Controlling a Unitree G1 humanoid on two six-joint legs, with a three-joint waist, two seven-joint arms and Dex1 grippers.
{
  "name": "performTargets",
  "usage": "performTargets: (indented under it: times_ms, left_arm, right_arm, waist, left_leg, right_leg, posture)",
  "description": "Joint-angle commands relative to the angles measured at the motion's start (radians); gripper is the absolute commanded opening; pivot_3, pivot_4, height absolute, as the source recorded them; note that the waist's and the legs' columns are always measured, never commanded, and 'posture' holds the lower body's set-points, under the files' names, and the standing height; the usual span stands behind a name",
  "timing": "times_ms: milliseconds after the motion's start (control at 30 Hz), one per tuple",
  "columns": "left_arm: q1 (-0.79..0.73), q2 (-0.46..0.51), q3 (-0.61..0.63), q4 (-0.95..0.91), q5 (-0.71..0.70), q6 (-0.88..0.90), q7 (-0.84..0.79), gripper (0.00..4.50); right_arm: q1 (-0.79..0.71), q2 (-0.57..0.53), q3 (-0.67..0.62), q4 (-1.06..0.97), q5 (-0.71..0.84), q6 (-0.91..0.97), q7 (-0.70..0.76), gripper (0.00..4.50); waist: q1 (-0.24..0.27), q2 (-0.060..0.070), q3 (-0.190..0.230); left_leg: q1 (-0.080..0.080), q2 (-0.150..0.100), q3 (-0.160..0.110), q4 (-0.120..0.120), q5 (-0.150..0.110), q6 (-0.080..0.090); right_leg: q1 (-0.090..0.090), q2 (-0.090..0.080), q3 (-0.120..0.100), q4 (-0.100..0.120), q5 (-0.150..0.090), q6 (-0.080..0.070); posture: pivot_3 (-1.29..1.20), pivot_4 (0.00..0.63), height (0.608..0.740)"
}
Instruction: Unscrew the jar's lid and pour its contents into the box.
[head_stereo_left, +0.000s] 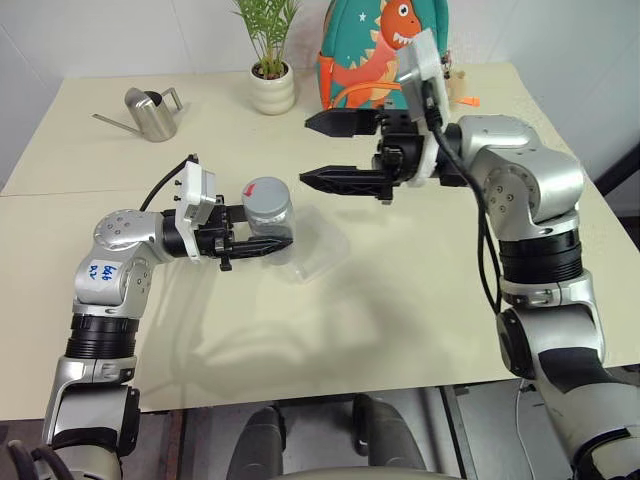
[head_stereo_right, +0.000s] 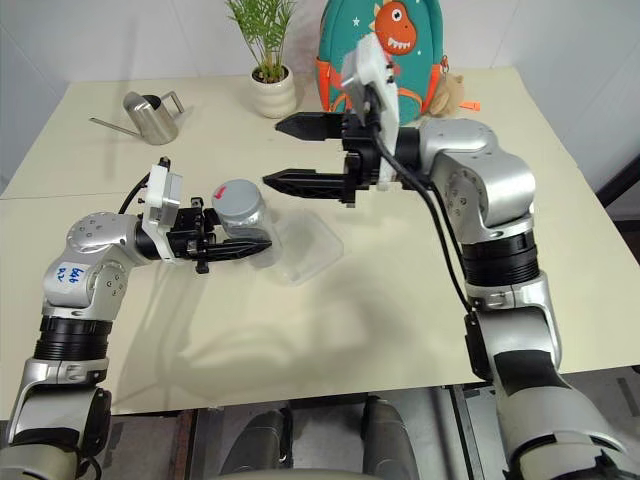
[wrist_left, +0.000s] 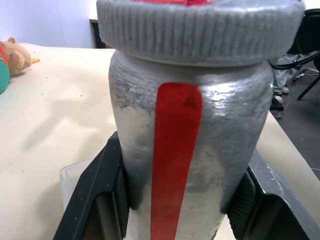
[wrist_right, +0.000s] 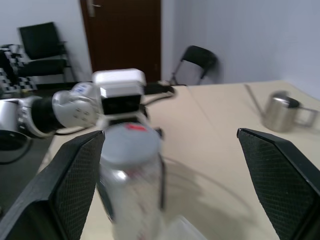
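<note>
The jar (head_stereo_left: 268, 215) is held upright in the air over the left edge of the box (head_stereo_left: 318, 252), clamped low on its body by the left gripper (head_stereo_left: 262, 246), with the lid (head_stereo_left: 265, 192) seemingly screwed on (its seam is hard to read). The right gripper (head_stereo_left: 306, 150) hangs above and beyond the jar, jaws spread wide and empty. If it closes off-centre on the lid, the twist could turn the jar within the left fingers or tilt it in their grip.

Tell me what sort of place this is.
Probably an office or lab room set up for a tabletop trial: pale tables pushed together, black chairs by a brown door, and props such as a potted plant and a watering can.
</note>
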Motion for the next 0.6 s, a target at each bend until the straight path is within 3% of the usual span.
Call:
performTargets:
  times_ms: [33,600]
  left_arm:
    - [0.002,0.011,0.009,-0.014,-0.001,-0.012,-0.003,2.01]
    - [0.001,0.01,0.006,-0.026,-0.005,-0.002,0.001,2.01]
  right_arm:
    - [0.009,0.029,0.04,-0.083,0.012,0.028,-0.023,4.45]
    - [-0.015,0.11,0.111,-0.015,-0.055,-0.004,-0.052,4.45]
  waist:
    - [0.0,0.0,0.0]
    - [0.0,0.0,0.0]
  left_leg:
    - [0.0,0.0,0.0,0.0,0.0,0.0]
    - [0.0,0.0,0.0,0.001,0.0,0.0]
  right_leg:
    - [0.0,0.0,0.0,0.0,0.0,0.0]
    - [0.0,0.0,0.0,0.001,0.0,0.0]
  posture:
    - [0.0,0.15,0.74]
    - [0.0,0.15,0.74]
